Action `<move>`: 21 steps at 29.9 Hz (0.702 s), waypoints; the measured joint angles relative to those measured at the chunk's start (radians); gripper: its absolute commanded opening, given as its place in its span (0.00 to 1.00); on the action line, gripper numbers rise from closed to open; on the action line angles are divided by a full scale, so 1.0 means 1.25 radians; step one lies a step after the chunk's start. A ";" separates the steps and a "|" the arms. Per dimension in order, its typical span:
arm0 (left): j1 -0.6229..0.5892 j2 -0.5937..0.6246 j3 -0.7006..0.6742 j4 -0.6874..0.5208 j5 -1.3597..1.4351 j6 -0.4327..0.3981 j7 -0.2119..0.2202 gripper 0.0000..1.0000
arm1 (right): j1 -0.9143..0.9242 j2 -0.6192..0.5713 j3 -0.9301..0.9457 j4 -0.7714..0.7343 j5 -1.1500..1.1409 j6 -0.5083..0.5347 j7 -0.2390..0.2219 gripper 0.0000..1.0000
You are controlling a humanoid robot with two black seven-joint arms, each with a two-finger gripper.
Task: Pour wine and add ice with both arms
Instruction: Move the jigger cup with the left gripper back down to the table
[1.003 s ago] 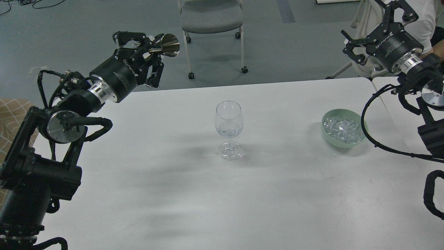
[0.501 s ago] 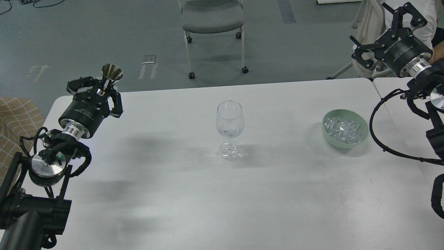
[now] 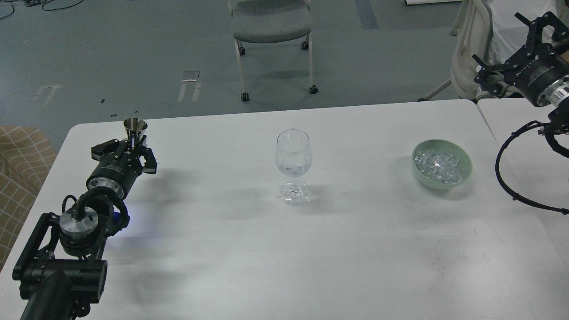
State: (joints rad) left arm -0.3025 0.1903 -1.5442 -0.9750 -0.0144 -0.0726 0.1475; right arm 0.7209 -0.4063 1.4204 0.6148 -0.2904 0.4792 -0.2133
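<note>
Wine (image 3: 292,169) is just a tiny clear puddle sitting in the bottom of the wine glass bowl, honestly barely visible. Going big to small: the white table (image 3: 284,249) fills most of the frame, with a grey chair (image 3: 271,22) on wheels behind it at top centre on the grey floor. Left arm (image 3: 66,249) comes in from the bottom left corner and reaches up along the left side of the table, and the right arm (image 3: 549,115) sits in the upper right with a black cable looping down past the table's right edge. The pale green bowl (image 3: 462,175) is on the right side of the table, and the ice (image 3: 438,163) is piled inside it as a heap of small clear cubes. The wine glass (image 3: 293,164) stands upright right around the middle of the table, well apart from the bowl and from both arms. The left gripper (image 3: 129,151) is low over the table at the left, its fingers closed around the lower part of a small metal measuring cup (image 3: 134,127) that stands upright with the open mouth facing up. The right gripper (image 3: 515,49) is up at the far right edge with its fingers spread wide apart and nothing between them.
</note>
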 measured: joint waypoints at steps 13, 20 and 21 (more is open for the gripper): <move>-0.019 -0.001 -0.002 0.067 -0.030 0.008 -0.006 0.10 | -0.005 -0.001 -0.005 0.002 -0.002 -0.006 0.000 1.00; -0.019 -0.001 0.001 0.074 -0.030 0.009 -0.007 0.10 | -0.010 -0.001 -0.005 0.007 -0.002 -0.007 0.000 1.00; -0.019 -0.001 0.001 0.075 -0.030 0.010 -0.007 0.10 | -0.012 -0.001 -0.005 0.007 -0.002 -0.007 0.000 1.00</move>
State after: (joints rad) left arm -0.3268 0.1886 -1.5424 -0.8810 -0.0521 -0.0601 0.1390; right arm 0.7063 -0.4075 1.4137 0.6230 -0.2926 0.4704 -0.2132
